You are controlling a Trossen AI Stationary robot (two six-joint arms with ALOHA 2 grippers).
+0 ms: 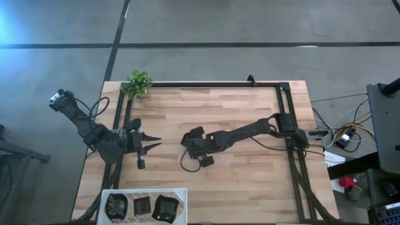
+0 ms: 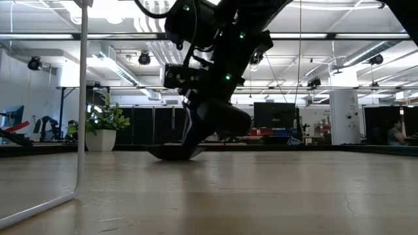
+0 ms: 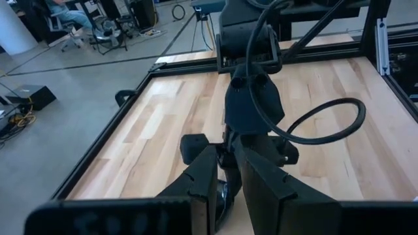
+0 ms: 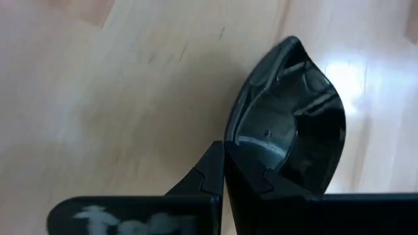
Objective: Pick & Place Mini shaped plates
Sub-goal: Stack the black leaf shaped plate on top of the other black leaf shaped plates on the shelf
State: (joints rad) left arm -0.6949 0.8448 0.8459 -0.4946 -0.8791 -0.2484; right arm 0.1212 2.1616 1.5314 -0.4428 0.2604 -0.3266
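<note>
High view: green plant (image 1: 139,83) at corner, white tray (image 1: 145,192) holding three plates (image 1: 142,206).

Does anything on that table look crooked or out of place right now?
One thing: the right gripper pinches a small black plate by its rim, with the plate about level, down at the table top. The three plates in the white tray lie flat.

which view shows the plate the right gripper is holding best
The right wrist view: the plate is right of centre, rim pinched by the shut right gripper. Low view shows it edge-on; the high view hides it.
</note>
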